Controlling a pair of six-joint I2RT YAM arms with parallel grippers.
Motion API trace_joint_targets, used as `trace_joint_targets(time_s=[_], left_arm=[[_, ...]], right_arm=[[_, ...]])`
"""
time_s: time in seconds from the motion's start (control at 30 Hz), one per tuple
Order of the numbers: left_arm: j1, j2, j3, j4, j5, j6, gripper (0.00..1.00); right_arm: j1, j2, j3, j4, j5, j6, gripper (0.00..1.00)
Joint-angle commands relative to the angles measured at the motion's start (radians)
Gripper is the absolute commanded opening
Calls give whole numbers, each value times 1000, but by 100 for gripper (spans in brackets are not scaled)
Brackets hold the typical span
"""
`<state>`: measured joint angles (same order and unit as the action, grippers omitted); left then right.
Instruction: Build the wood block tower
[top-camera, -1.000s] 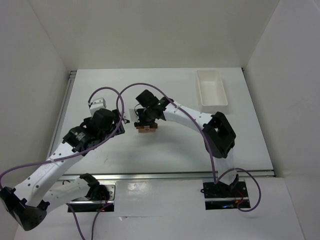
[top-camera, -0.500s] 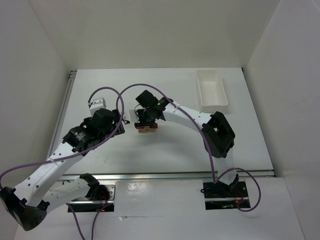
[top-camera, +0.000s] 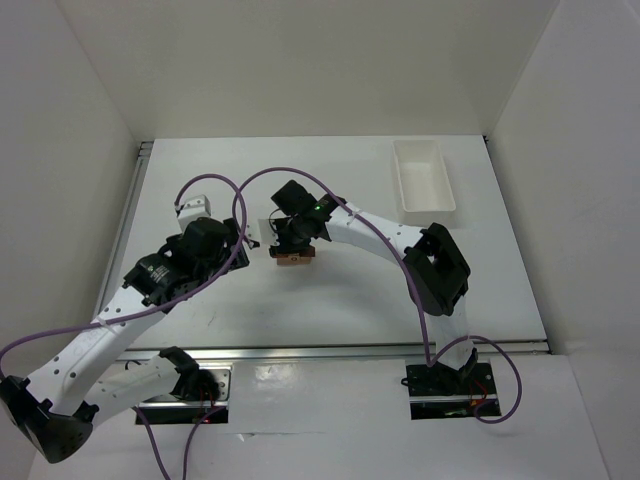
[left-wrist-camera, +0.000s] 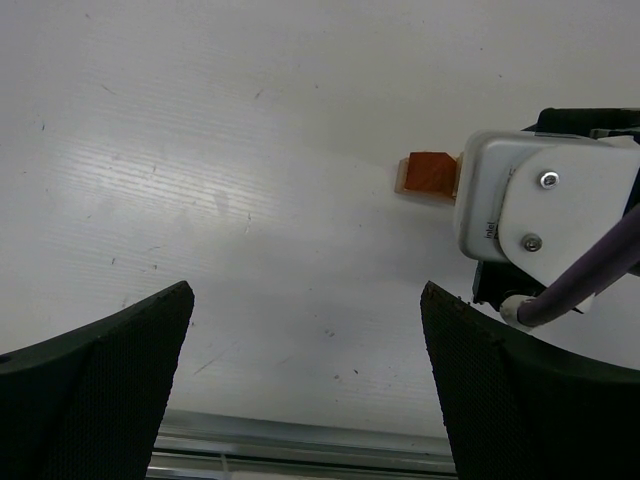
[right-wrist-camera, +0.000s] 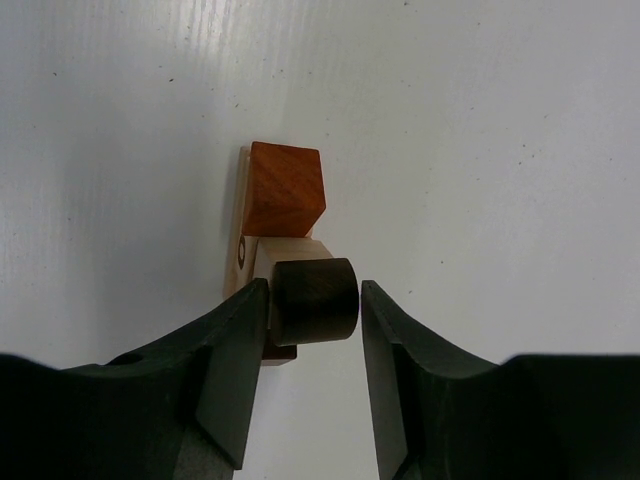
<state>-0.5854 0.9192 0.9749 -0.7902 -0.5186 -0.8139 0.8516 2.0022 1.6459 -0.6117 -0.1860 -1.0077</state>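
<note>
Wood block tower (top-camera: 293, 257) sitting mid table (top-camera: 350, 300), pale base plank (right-wrist-camera: 238, 215) running lengthwise along right gripper (right-wrist-camera: 314, 295) fingers, dark block (right-wrist-camera: 316, 305) topping its middle. Right jaws narrowly flanking dark block, cannot tell if clamping. Left gripper (left-wrist-camera: 305, 295) gaping wide, holding nothing.

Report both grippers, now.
Left gripper: open, empty.
Right gripper: jaws flank the dark brown block on the wood block tower; whether it grips cannot be told.

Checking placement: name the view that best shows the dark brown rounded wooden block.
Right wrist: the dark brown rounded wooden block sits large, centred, between the fingers of the right gripper. Top external shows only a tiny tan cluster under that gripper. Left wrist shows just an orange-tan block; the dark one is hidden.
</note>
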Motion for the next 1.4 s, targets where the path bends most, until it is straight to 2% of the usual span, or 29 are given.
trace_joint_targets(time_s=[0.0,0.1,0.13,0.2,0.23,0.3,0.33,0.47,0.6,0.63,0.73,0.8,0.83,0.87,1.0,1.07,1.1,1.17,1.33,1.37], left_arm=[[-4,-16,-4,28,0,9,100],[-4,-16,-4,28,0,9,100],[-4,-16,-4,28,0,9,100],[-4,-16,-4,28,0,9,100],[-4,-16,-4,28,0,9,100],[-13,-16,-4,28,0,9,100],[-13,-16,-4,28,0,9,100],[-13,-34,-4,19,0,9,100],[-13,-43,16,-7,-55,-1,100],[-13,-43,28,-17,-64,-11,100],[-13,-20,71,-46,-84,-21,100],[-13,-7,88,-46,-93,-21,100],[-13,3,99,-35,-116,-21,100],[-13,24,113,-24,-127,-21,100],[1,117,168,45,-149,25,100],[42,162,218,66,-137,48,100],[58,182,219,83,-136,77,100],[94,216,228,130,-91,119,100],[219,202,223,242,5,192,100],[231,202,211,256,15,193,100]], right_arm=[[10,-8,38,-5,6,15,51],[10,-17,48,-5,6,15,60],[10,-17,48,-5,-3,15,70],[10,-28,48,-5,-3,26,75],[10,-28,48,-5,-3,26,88],[10,-37,57,4,-23,35,91],[10,-37,57,-6,-23,44,100],[10,-82,101,-23,-59,54,100],[-5,-152,60,82,-6,107,100],[-22,-164,60,101,-33,136,100],[-136,-213,31,203,-179,299,100],[-238,-238,-14,330,-199,452,100],[-267,-249,-36,357,-199,495,100],[-311,-249,-37,381,-184,605,100],[-417,-215,-26,392,-202,853,100],[-465,-226,-82,398,-195,953,100],[-489,-238,-109,398,-194,1054,100],[-546,-247,-152,388,-240,1107,100],[-565,-290,-248,351,-168,1155,100],[-565,-321,-271,393,-159,1155,100]])
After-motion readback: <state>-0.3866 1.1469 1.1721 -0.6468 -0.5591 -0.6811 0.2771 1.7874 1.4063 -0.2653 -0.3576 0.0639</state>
